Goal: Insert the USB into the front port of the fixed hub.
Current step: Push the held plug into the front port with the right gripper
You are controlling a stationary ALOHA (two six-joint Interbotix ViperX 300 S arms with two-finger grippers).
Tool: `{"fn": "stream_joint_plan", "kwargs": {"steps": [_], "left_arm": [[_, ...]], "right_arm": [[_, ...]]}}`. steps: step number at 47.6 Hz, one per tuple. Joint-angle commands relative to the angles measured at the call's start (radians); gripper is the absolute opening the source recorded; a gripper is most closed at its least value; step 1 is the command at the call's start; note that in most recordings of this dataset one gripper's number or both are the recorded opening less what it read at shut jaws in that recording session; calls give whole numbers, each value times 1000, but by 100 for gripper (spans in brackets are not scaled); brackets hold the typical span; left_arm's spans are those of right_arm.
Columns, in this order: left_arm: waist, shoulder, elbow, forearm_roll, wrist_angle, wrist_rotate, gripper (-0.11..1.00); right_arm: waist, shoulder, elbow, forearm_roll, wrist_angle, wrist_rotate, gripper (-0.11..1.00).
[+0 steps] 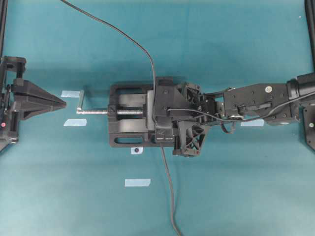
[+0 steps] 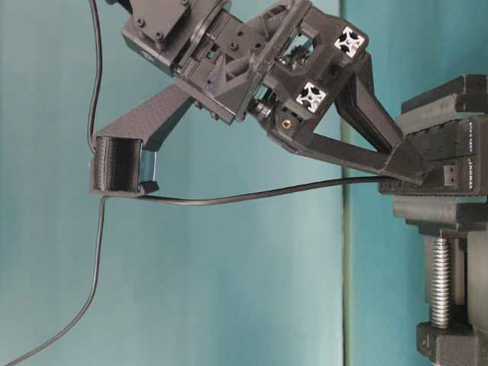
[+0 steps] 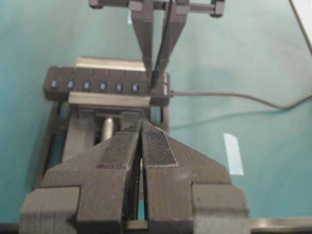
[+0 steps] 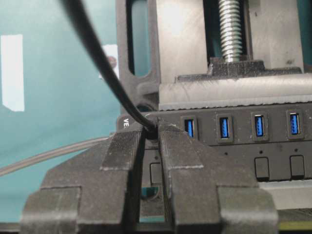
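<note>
In my right wrist view, my right gripper (image 4: 151, 141) fills the bottom of the frame, its two fingers (image 4: 124, 151) pinched almost together on the USB (image 4: 150, 130), of which only a dark sliver shows between the tips. Its cable (image 4: 97, 63) runs from there to the upper left of the frame. The tips sit right at the left end of the fixed hub (image 4: 243, 146), where I count four blue ports to their right and three black buttons below. Whether the plug is already in a port I cannot tell; my fingers hide it. Behind the hub stand the jaw and the silver screw of the vise (image 4: 234, 29).

In the left wrist view my left gripper (image 3: 141, 141) is at the bottom centre, its two pads pressed together with nothing between them, well apart from the hub, which shows six blue ports there.

From overhead, the left gripper (image 1: 59, 103) stays at the left edge, the vise (image 1: 130, 115) is central on the teal counter (image 1: 221, 196), and I count five pale tape strips (image 1: 137, 182).
</note>
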Motion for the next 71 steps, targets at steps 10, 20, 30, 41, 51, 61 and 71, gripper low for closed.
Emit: {"fn": "stream_joint_plan", "kwargs": {"steps": [10,20,30,41,51,61,71], "left_arm": [[-3,0,-12,2,-11,-5,0],[-2,0,-14,2,-11,-5,0],[-2,0,-14,0,-11,-5,0],[-2,0,-14,0,-11,-5,0],[-2,0,-12,2,-11,-5,0],[-2,-2,-9,2,-11,-5,0],[-2,-2,-9,2,-11,-5,0]], "right_arm": [[20,-2,-12,2,0,6,6],[21,3,-6,3,0,9,6],[29,14,-5,5,0,11,6],[32,23,-5,6,20,11,6],[32,29,-5,6,77,11,6],[32,32,-9,6,74,11,6],[32,32,-9,6,77,11,6]]}}
